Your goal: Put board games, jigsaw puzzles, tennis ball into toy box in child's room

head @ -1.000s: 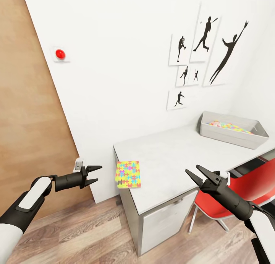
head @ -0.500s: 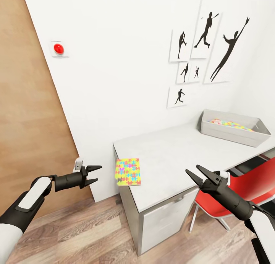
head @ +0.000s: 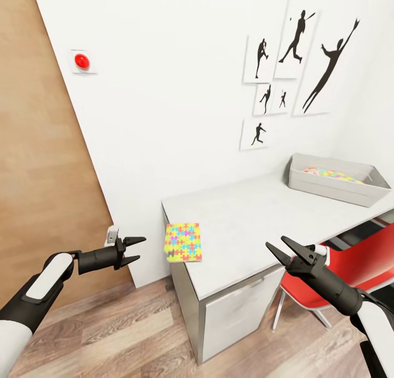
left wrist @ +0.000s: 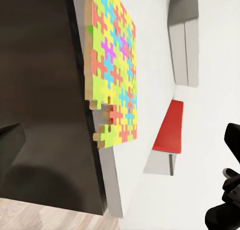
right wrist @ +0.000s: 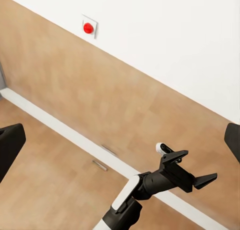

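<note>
The left tool (head: 133, 248) hangs off the near-left end of the surface (head: 257, 224) with its fingers spread and nothing between them; the right wrist view shows the same left tool (right wrist: 202, 169) from the side, parted. The right tool (head: 283, 248) is held low in front of the surface's near edge, fingers wide apart and empty.

Just to the right of the left tool, a jigsaw puzzle (head: 183, 242) lies flat at the near-left corner of the surface. In the left wrist view the puzzle (left wrist: 112, 70) reaches right to the edge, and one corner seems to jut a little past it. The toy box (head: 339, 178) sits at the far right end, well apart from the puzzle, with bright patterned colour already inside, probably the other puzzle. No ball or board game shows here.

The main risk, as I judge it, is a nudge: a flat box so close to the edge could be pushed off onto the wood floor (head: 120, 334) if the left tool meets it sideways rather than closing over its edge. A thin box lying flat also offers little to pinch, so a slip is likely.

A red chair (head: 355, 268) stands near the right arm, under the surface, and could crowd a carry towards the box. The wooden door (head: 38, 181) with its handle is close beside the left arm.
</note>
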Motion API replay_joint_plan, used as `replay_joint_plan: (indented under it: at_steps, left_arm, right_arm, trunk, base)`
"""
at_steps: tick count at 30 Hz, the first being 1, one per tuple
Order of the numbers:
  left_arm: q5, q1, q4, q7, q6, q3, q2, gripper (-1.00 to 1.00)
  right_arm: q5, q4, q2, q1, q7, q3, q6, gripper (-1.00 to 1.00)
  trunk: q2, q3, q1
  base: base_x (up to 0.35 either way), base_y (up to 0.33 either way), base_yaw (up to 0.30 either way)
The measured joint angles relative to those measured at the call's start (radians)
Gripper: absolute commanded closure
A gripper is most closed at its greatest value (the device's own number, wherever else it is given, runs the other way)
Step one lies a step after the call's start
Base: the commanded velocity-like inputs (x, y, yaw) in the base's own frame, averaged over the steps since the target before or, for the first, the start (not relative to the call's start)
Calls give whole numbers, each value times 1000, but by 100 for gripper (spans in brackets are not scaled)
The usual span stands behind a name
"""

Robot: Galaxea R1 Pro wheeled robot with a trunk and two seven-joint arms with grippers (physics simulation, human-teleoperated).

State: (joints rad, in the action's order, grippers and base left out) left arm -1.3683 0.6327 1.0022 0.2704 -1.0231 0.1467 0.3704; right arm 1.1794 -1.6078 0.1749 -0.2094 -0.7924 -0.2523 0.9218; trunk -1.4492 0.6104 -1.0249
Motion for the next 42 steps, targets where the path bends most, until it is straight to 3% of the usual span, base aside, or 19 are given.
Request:
replay_joint_plan:
  at_steps: [22,42]
  left_arm:
    - [-7,0,0,6,0,0,15,-100]
    - [-9,0,0,6,0,0,14,-100]
  right_arm:
    - [2,-1,-6,0,-1,1,1,-100]
    - [2,-3,-9,0,-4,1,2,-100]
  trunk:
    - [-154,69,-84]
    - [-154,67,-84]
  base:
    - [0,0,0]
    - [57,10,-23]
